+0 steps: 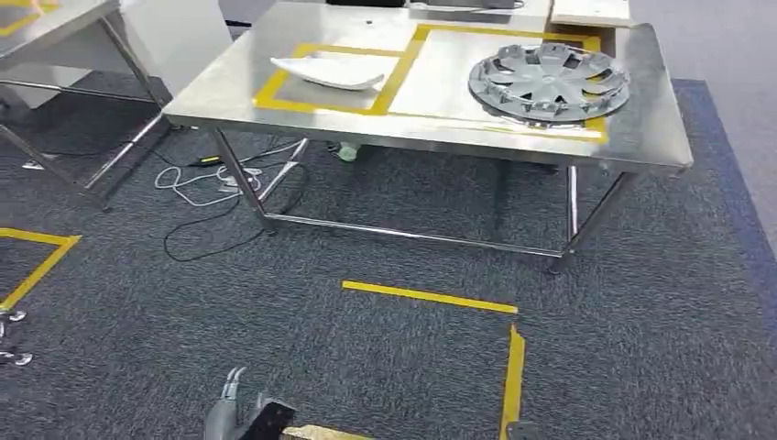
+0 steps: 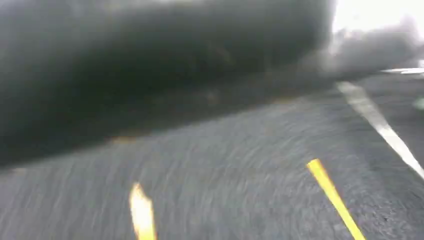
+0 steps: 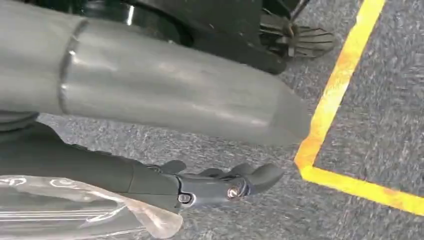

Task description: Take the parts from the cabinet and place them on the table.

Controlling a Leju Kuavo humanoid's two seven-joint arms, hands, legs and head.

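Note:
A flat white part (image 1: 330, 71) lies inside the left yellow-taped box on the steel table (image 1: 641, 137). A grey hubcap (image 1: 550, 82) lies in the right box. Both stand well ahead of me, across dark carpet. My left hand (image 1: 229, 408) hangs low at the bottom edge, its fingers straight and holding nothing; its wrist view is a blur of carpet and a dark mass. My right hand (image 3: 220, 187) hangs over the carpet, with its fingers (image 3: 260, 175) stretched out apart from the thick grey thumb (image 3: 165, 95) and bare floor between them. Crinkled clear plastic (image 3: 75, 210) shows behind the fingers.
Yellow tape lines (image 1: 431, 296) mark the carpet between me and the table. White and black cables (image 1: 211, 179) trail under the table's left end. A second steel table (image 1: 55, 27) stands at the far left, and castor wheels (image 1: 11, 335) sit at the left edge.

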